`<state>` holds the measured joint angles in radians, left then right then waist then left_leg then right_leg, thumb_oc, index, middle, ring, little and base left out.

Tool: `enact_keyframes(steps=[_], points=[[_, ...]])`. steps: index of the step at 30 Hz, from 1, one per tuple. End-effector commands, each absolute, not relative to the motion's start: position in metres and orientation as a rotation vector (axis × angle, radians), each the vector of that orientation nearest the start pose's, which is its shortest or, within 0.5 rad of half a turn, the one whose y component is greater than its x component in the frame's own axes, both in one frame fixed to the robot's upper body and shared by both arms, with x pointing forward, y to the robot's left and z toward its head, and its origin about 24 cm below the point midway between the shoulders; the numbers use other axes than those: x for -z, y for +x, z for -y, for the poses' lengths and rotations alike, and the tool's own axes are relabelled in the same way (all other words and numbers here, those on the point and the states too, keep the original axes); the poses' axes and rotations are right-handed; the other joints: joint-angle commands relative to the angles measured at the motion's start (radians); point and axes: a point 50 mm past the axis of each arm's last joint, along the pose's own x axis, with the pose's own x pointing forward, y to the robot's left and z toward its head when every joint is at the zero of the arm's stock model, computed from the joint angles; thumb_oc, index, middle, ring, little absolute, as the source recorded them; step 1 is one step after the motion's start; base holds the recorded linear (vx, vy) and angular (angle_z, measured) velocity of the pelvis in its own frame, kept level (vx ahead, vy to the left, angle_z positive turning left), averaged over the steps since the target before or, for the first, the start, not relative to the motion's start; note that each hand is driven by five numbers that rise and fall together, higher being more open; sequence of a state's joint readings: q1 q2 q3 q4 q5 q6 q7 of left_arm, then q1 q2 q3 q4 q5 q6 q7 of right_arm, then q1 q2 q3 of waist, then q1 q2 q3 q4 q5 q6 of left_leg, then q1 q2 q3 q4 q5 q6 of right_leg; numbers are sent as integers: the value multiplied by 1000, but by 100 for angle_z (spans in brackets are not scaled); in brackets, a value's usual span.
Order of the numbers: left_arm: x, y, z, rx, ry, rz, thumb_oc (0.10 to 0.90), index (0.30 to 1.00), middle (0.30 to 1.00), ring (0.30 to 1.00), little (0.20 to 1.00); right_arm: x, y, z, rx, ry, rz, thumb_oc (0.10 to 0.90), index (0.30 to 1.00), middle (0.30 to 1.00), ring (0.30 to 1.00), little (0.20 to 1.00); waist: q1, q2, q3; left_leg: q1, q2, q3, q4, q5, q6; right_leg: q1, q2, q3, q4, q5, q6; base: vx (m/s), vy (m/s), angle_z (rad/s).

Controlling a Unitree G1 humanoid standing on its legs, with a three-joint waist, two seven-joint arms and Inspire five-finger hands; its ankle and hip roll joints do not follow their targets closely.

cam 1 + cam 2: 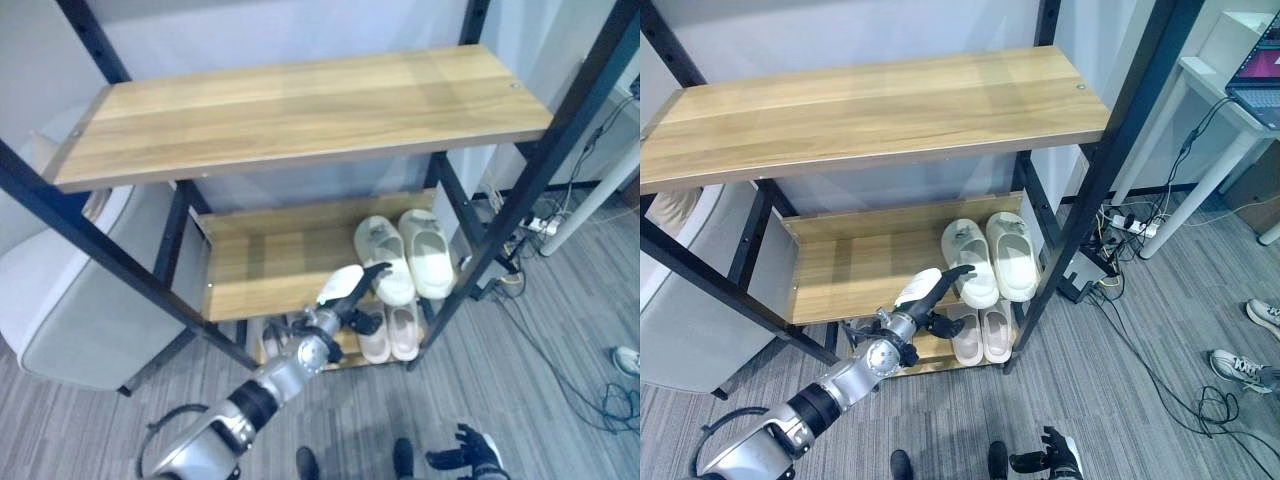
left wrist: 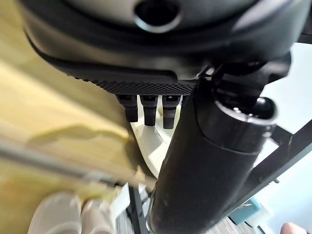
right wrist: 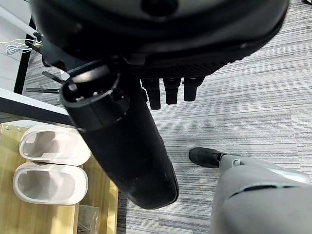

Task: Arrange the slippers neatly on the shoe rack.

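Two pairs of slippers sit on the shoe rack [image 1: 300, 110]. A cream pair [image 1: 405, 255] lies side by side at the right end of the middle shelf [image 1: 260, 265], toes pointing away, the two touching each other. Below them, on the bottom shelf [image 1: 930, 350], a pale pink pair [image 1: 980, 332] stands side by side at the right end, partly hidden by the front edge of the middle shelf. The top shelf [image 1: 300, 100] is a broad wooden board held by dark metal posts.

The left hand [image 1: 348, 290] reaches forward from the lower left to the front edge of the middle shelf, just beside the nearer, left cream slipper. Its fingers are stretched out straight and hold nothing; the back of the hand wears a white cover. In its wrist view the fingers point along the wooden board toward a cream slipper.

The right hand [image 1: 462, 450] hangs low at the near right above the grey carpet [image 1: 520, 380], its fingers loosely relaxed and holding nothing. A grey upholstered seat [image 1: 70, 300] stands left of the rack.
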<state>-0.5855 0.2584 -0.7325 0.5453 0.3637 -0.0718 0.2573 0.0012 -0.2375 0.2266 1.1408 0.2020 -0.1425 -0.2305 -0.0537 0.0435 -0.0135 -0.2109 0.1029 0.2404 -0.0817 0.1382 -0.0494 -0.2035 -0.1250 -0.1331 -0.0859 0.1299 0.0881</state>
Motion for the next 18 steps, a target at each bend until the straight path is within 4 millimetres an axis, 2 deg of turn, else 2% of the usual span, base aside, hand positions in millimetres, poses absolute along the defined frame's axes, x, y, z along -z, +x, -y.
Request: enact_keyframes(steps=[1, 2, 6, 11, 16, 18], points=[[-121, 341, -12, 425, 925, 586, 800, 900, 900, 900, 900, 136, 134, 250, 288, -323, -892, 800, 900, 900, 900, 900, -1, 16, 6, 23, 68, -40, -6, -66, -74, -19, -60, -47, 25, -62, 83, 0, 0, 0], [-127, 341, -7, 431, 969, 628, 800, 900, 900, 900, 900, 136, 132, 252, 287, -333, -895, 800, 900, 900, 900, 900, -2, 18, 4, 20, 69, -40, -6, -67, -74, -21, -60, -49, 24, -61, 84, 0, 0, 0], [-127, 343, -4, 437, 1015, 640, 800, 900, 900, 900, 900, 136, 130, 254, 287, -341, -900, 800, 900, 900, 900, 900, -5, 19, 2, 19, 71, -40, -6, -67, -74, -24, -59, -49, 26, -62, 84, 0, 0, 0], [-120, 348, -12, 411, 1054, 602, 800, 900, 900, 900, 900, 137, 129, 253, 282, -346, -902, 800, 900, 900, 900, 900, -5, 16, 0, 19, 71, -41, -6, -67, -73, -22, -58, -50, 26, -62, 85, 0, 0, 0], [-108, 349, -27, 403, 1064, 538, 800, 900, 900, 900, 900, 138, 127, 251, 278, -339, -911, 800, 900, 900, 900, 900, 0, 11, -2, 25, 70, -43, -6, -68, -72, -12, -59, -55, 29, -65, 86, 0, 0, 0], [-104, 350, -42, 371, 1048, 508, 800, 900, 900, 900, 900, 141, 125, 248, 278, -330, -926, 800, 900, 900, 900, 900, 6, 6, -4, 32, 68, -43, -6, -71, -71, -2, -61, -59, 29, -65, 86, 0, 0, 0]])
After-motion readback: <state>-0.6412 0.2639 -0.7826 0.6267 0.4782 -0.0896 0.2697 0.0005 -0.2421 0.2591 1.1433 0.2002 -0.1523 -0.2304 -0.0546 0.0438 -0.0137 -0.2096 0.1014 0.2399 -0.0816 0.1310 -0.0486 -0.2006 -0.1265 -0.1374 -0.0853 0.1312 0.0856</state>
